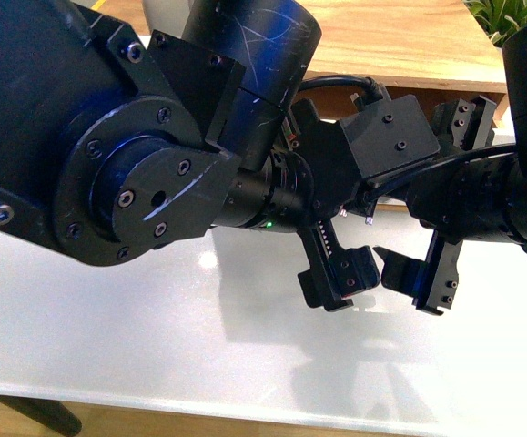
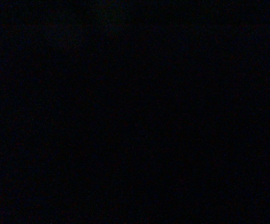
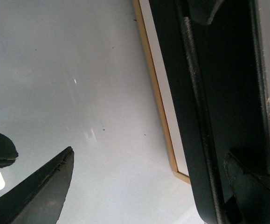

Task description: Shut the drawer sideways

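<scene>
Front: my left claw (image 1: 340, 273) hangs low over the white bench (image 1: 154, 346); it is spread. The wood at 12 o'clock I take for the drawer (image 1: 400, 45), its long axis running 9-to-3.

Left wrist: dark.

Right wrist: my right claw (image 3: 148, 156) is spread, one finger beside the black body of my left claw, likely placed to shove sideways.

The table (image 1: 154, 346) is white, smooth and glossy, with soft glare on it. The left arm (image 1: 54, 109) has a matt black casing, metal by the look, crossed with fine pale scratches. The drawer (image 3: 176, 140) front is smooth white with a pale bare-wood edge, and the cabinet top (image 1: 400, 41) is warm grained wood.
</scene>
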Available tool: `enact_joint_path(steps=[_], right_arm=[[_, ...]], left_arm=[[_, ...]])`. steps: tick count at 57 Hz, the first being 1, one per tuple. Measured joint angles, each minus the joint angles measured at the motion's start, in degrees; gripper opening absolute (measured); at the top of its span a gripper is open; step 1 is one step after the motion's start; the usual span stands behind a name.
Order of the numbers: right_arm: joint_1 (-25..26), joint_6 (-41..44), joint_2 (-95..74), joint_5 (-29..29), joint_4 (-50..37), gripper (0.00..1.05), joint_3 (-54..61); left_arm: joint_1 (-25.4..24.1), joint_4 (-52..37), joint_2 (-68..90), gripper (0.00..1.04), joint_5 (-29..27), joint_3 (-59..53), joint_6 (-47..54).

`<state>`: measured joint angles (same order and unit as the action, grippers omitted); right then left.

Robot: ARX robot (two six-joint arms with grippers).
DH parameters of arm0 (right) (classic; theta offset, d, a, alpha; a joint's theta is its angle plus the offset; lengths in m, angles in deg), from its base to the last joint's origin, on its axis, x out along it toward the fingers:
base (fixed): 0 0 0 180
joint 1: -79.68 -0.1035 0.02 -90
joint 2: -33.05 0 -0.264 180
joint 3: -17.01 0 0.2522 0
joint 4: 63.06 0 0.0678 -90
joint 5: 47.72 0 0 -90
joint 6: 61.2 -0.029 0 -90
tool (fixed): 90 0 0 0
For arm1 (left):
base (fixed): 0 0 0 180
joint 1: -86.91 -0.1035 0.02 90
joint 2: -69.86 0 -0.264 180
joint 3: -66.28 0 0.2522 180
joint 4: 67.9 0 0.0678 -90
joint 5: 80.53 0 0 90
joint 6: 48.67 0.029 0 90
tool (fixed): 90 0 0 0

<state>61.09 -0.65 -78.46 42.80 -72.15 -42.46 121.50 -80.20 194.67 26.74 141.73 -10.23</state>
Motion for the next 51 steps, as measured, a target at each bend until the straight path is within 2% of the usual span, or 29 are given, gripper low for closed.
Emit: enact_joint_path(steps=[51], right_arm=[[2.82,-1.07,-5.73,-0.92,-0.37,0.96,-7.37]], left_arm=[[-2.03,4.94,6.27,0.96,1.99,11.58,0.07]])
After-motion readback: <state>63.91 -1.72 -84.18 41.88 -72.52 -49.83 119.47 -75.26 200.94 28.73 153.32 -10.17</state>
